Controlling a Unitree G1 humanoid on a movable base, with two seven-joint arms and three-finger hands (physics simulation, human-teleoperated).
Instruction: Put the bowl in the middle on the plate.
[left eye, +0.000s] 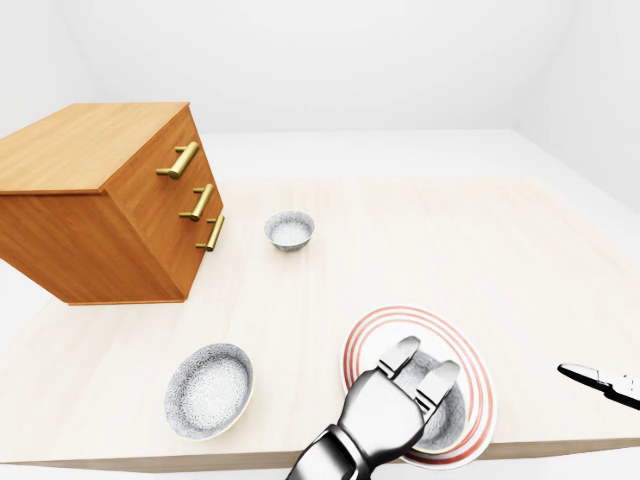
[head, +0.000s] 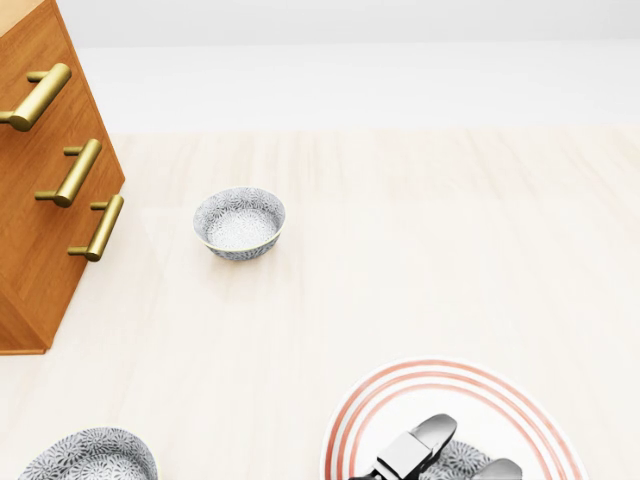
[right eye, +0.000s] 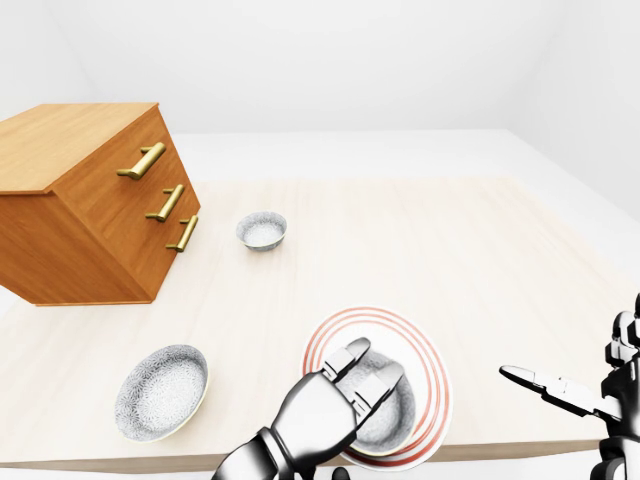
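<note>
The bowl (right eye: 400, 420) sits in the red-ringed plate (left eye: 400, 325) near the table's (left eye: 480, 240) bottom edge, with the left hand (left eye: 395, 400) spread over it, fingers stretched out rather than closed round it. The right hand (right eye: 590, 395) hangs over the table at the right-eye view's right edge, fingers extended, holding nothing. A second bowl (left eye: 208, 388) and a far bowl (left eye: 289, 230) stand well apart on the left

Pale table (left eye: 450, 250) holds a drawer chest (left eye: 100, 200), upper bowl (left eye: 289, 230), lower-left bowl (left eye: 208, 388) and red-ringed plate (left eye: 415, 316)
</note>
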